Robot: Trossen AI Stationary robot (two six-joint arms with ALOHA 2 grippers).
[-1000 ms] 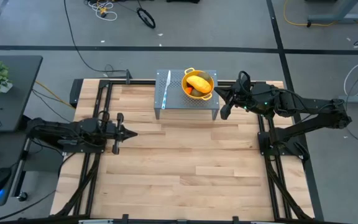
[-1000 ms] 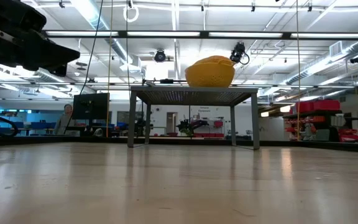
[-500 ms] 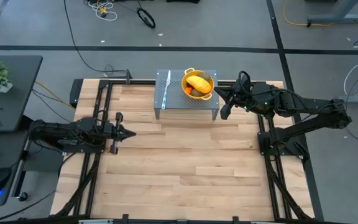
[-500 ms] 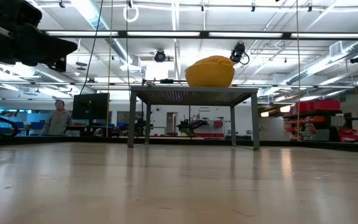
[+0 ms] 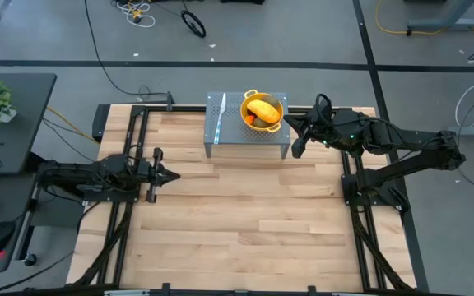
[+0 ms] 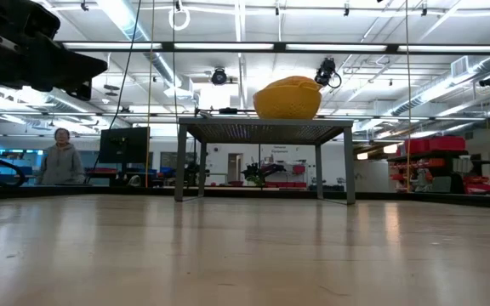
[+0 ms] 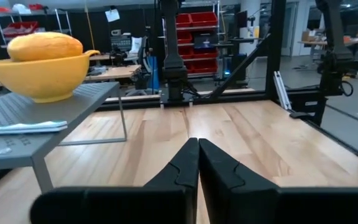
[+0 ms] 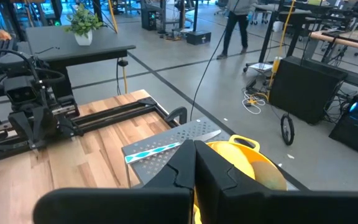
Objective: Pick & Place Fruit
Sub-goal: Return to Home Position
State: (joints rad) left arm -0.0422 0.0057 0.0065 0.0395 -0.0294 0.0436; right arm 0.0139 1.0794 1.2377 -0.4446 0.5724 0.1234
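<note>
A yellow-orange oblong fruit [image 5: 263, 109] lies in the yellow colander [image 5: 248, 102], with a small orange piece and an olive-green one [image 5: 253, 120] under it. The colander stands on a small grey perforated stand [image 5: 230, 134] at the table's far middle; in the low view it shows on the stand's top [image 6: 287, 99]. My left gripper [image 5: 178, 175] is shut at the table's left side, pointing level toward the right; its fingers [image 7: 197, 163] meet. My right gripper [image 5: 286, 122] hovers shut just right of the colander, its fingers [image 8: 194, 163] together.
A slim silver-and-blue knife [image 5: 220, 115] lies on the stand left of the colander. The wooden table [image 5: 245, 214] is framed by black rails [image 5: 130, 140]. A person [image 6: 58, 158] stands in the room beyond the table.
Both arms have kept still. In the low view the person in the room behind has walked toward the left.
</note>
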